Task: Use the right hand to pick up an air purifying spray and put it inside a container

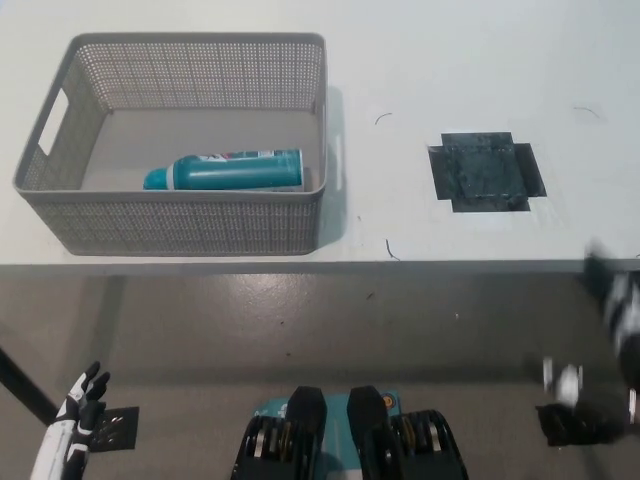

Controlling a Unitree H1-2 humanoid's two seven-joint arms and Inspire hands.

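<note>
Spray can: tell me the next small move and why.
Probably none beyond letting the right hand settle at rest. The spray can already lies on its side inside the gray basket, untouched; the left hand hangs low, idle.
</note>
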